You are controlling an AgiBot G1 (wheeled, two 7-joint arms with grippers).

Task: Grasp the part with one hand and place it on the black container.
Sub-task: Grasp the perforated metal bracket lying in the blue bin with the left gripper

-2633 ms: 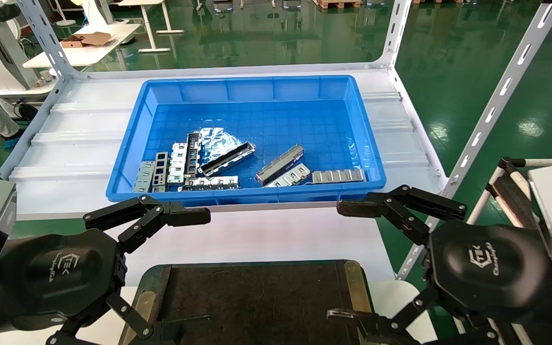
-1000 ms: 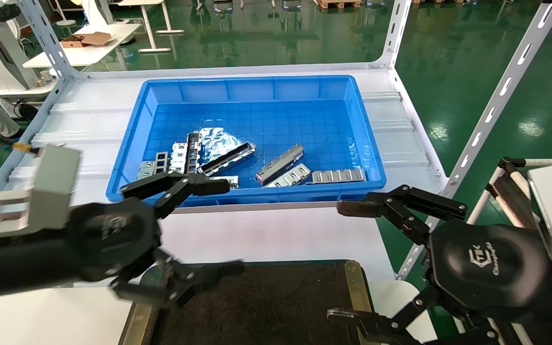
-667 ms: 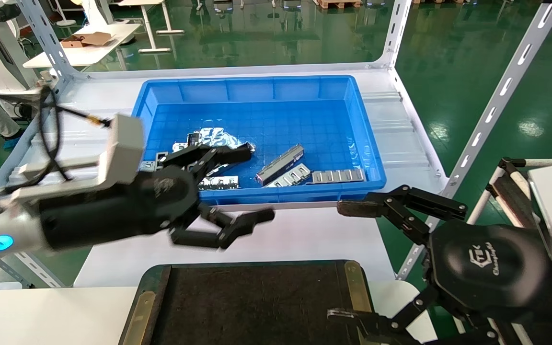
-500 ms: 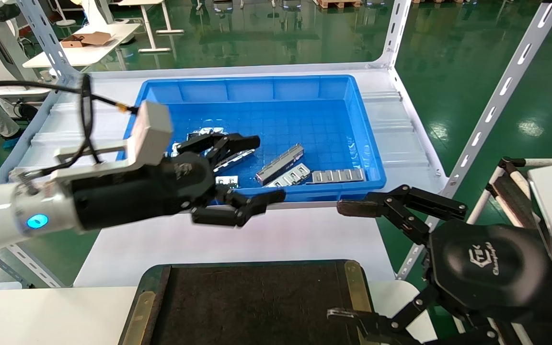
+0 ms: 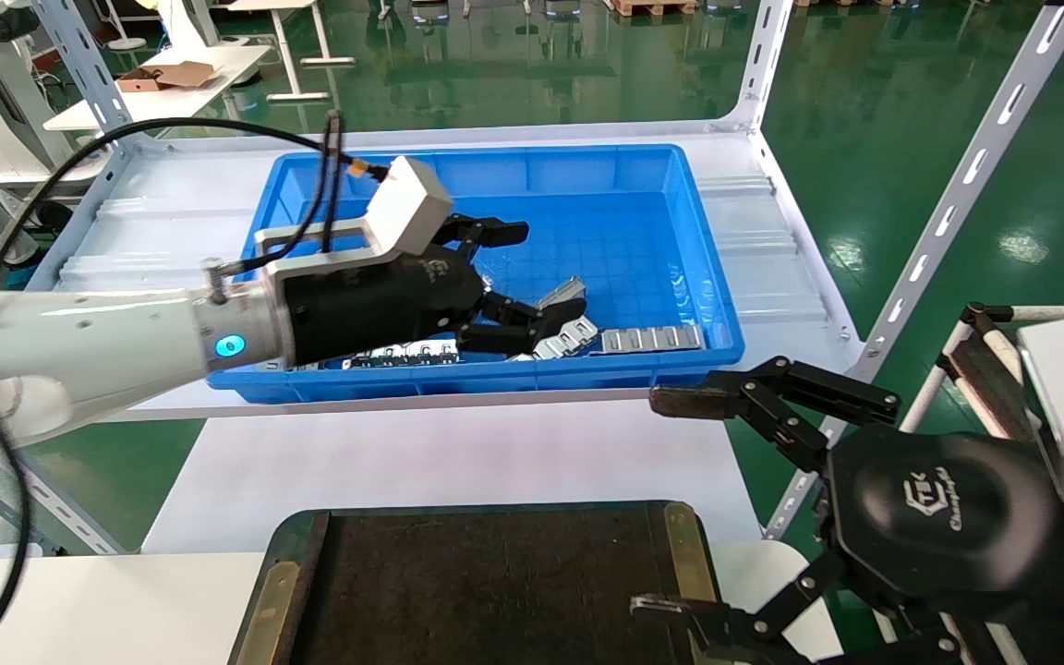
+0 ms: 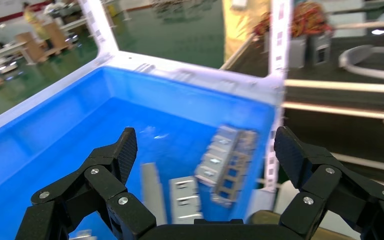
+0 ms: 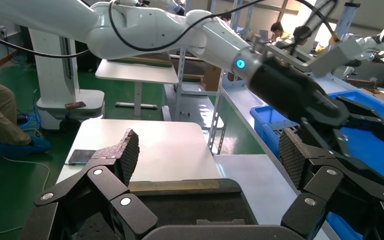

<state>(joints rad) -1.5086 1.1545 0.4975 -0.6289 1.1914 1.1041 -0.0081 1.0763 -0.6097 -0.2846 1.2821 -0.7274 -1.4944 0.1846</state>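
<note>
- The left tool [image 5: 518,282] is reaching over the blue bin [image 5: 495,379], having travelled there from beside the black container [image 5: 495,582] within the last 3 seconds; its fingers are spread wide, holding nothing.
- This suggests the approach is under way and the grasp is not yet begun.
- The part [image 5: 562,294] is lying on the bin floor, partly hidden behind the lower finger.
- The flat silver strips [image 5: 650,339] are lying just beside the part and could be caught in the grasp.
- The black container is sitting on the white worktop [image 5: 458,457], nearest the robot.
- The right tool [image 5: 680,503] is hanging parked beside the container, fingers spread.
</note>
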